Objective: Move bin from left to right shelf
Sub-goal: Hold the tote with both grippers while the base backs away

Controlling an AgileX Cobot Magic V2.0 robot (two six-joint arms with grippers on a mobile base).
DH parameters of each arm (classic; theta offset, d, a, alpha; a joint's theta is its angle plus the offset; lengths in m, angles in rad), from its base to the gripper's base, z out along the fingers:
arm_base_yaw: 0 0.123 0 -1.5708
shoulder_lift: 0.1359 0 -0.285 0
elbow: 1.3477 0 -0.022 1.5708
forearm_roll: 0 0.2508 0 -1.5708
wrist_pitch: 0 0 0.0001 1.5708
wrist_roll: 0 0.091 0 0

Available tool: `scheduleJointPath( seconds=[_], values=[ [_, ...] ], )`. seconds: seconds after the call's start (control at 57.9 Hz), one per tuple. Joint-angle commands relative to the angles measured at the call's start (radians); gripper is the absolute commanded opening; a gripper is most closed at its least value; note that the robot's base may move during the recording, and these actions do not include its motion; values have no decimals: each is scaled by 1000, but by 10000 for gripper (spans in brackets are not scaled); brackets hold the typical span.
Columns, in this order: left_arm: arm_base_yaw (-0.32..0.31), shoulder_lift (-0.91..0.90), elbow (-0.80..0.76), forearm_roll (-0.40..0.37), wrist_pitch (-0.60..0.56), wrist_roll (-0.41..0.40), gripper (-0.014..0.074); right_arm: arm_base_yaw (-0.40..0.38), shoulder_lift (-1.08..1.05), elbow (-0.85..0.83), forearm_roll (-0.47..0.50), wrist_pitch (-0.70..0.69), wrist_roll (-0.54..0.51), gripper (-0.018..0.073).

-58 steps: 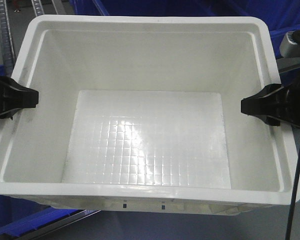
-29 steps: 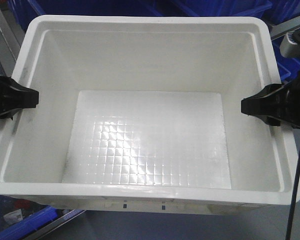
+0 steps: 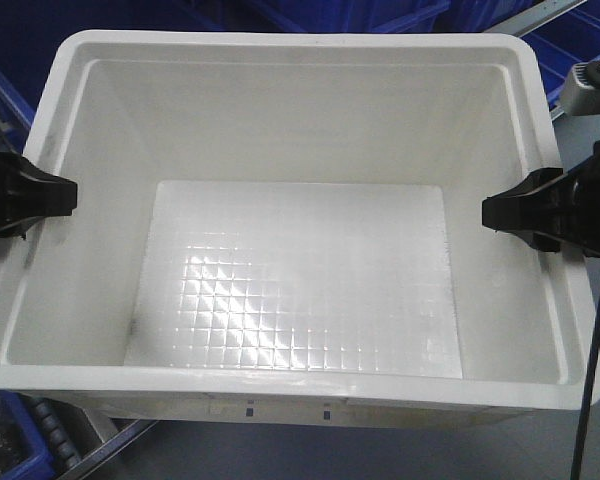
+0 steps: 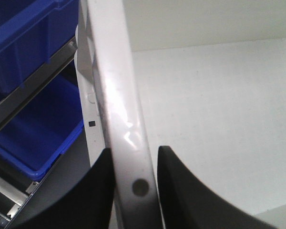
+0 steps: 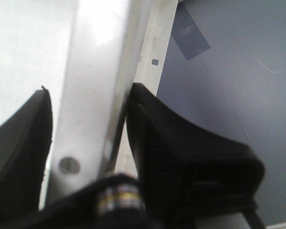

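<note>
Front-facing view: bin (image 3: 300, 120) underside hidden

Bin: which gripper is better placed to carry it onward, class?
Neither alone: left gripper clamps the bin at its left rim, right gripper at its right; both should carry.

We seem to be in a warehouse or stockroom: we see blue plastic bins (image 4: 38, 136) sitting in tiers on metal shelf rails (image 4: 24, 100), with a bare grey floor (image 5: 229, 62) below.
</note>
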Motion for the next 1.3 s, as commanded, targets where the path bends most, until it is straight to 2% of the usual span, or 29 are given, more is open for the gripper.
scheduleJointPath(
  seconds=[0.0, 1.279],
  values=[
    [-15, -32, -50, -117, -127, 22, -6, 11, -30, -47, 112, -92, -46, -5],
    [-15, -32, -50, -117, -126, 22, -6, 11, -30, -47, 112, -92, -46, -5]
  ],
)
